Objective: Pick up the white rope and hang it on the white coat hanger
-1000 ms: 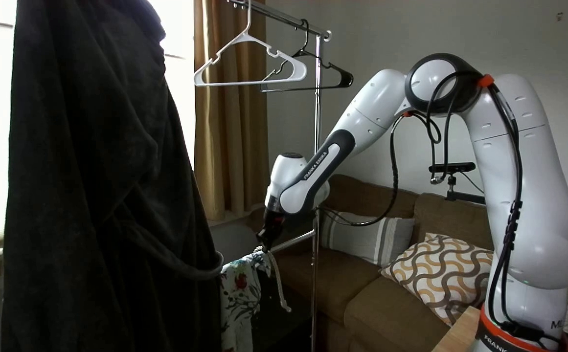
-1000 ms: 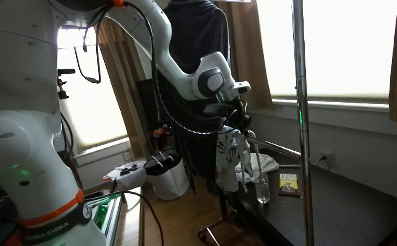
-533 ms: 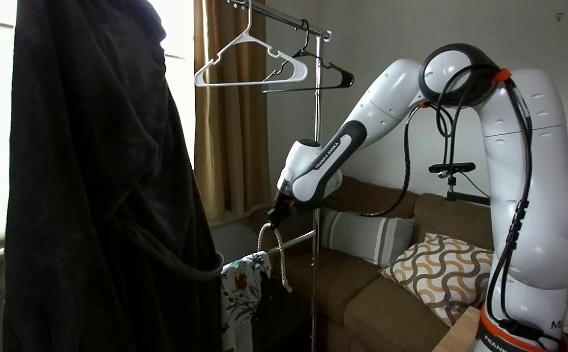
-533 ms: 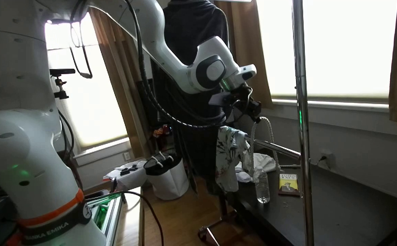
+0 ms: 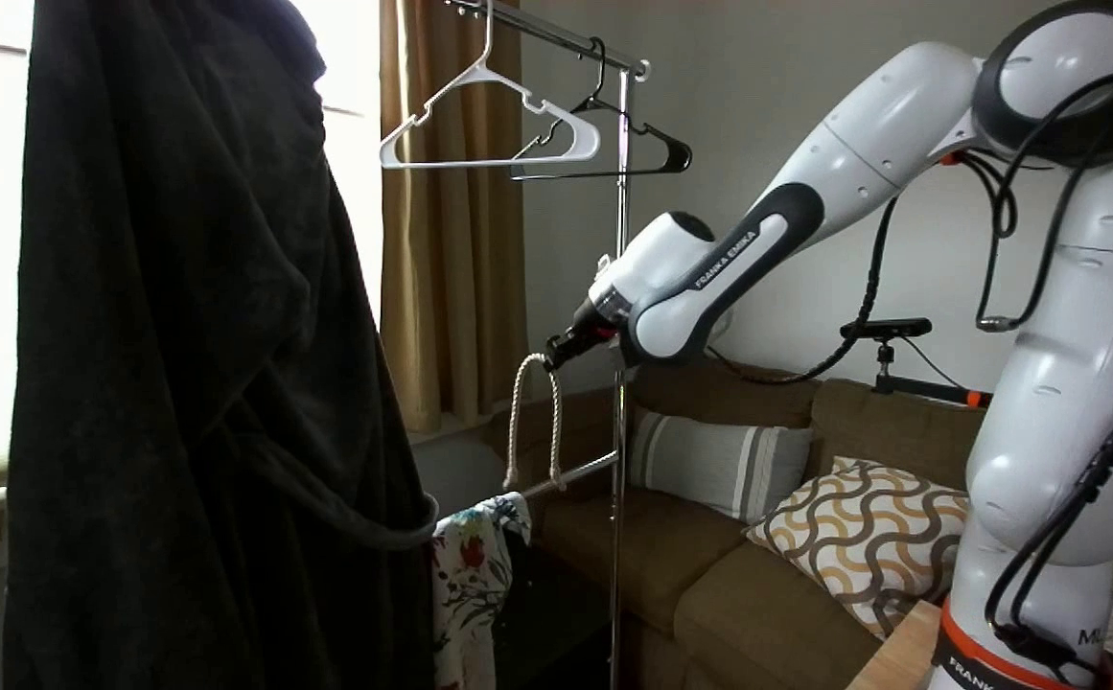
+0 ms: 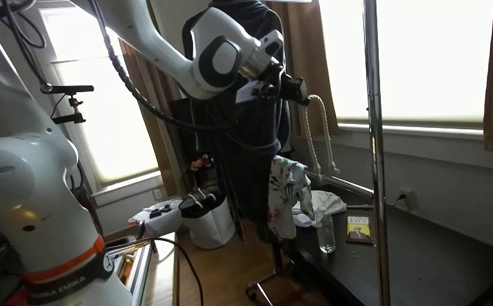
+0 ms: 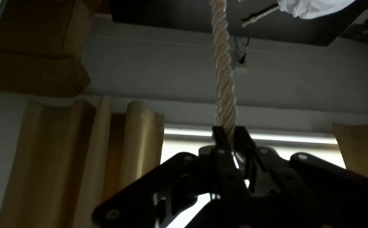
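Observation:
The white rope [image 5: 515, 422] hangs folded from my gripper [image 5: 550, 358], with both ends pointing down. In an exterior view the rope [image 6: 327, 131] dangles below the gripper [image 6: 307, 101], above the lower rail. In the wrist view the gripper [image 7: 229, 134] is shut on the rope [image 7: 224, 72], which is pinched between the fingertips. The white coat hanger [image 5: 481, 73] hangs from the rack's top bar, higher than the gripper and apart from it. The hanger does not show in the wrist view.
A black hanger [image 5: 677, 153] hangs beside the white one. A dark robe [image 5: 182, 287] hangs nearby. A floral cloth [image 5: 470, 556] drapes over the lower rail [image 5: 587, 469]. A chrome upright [image 6: 373, 127] stands near a table with a bottle [image 6: 326, 233] and a book [image 6: 359, 231].
My gripper has risen from the lower rail and drawn back toward the robot base, lifting the rope off the rail. The rope's ends now hang free. The hangers have not visibly moved.

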